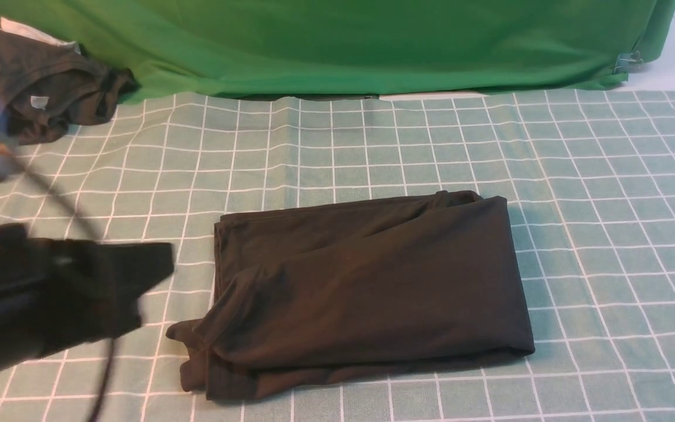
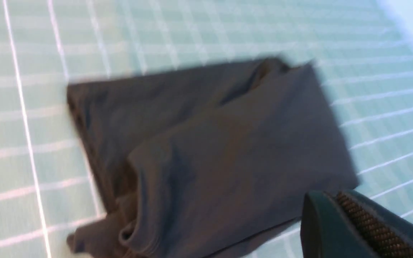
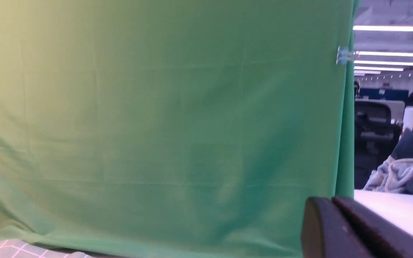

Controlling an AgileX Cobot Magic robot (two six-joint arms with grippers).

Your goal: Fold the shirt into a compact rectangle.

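Checked cloth (image 1: 607,205) under folded shirt (image 1: 372,281)

The left arm (image 1: 38,299) is a blurred, bulky matte black mass with a thin black cable (image 1: 62,202) curving along it; its jaws are dark teal, 1 faced with a brown knurled pad (image 2: 375,225); the right gripper (image 3: 339,229) shows plain black jaws with rounded tips.

A green backdrop (image 1: 337,47) hangs at twelve o'clock behind the checked cloth (image 1: 607,205) covering the surface. Past its edge, ceiling lights (image 3: 394,28) glow over an office chair (image 3: 375,122).
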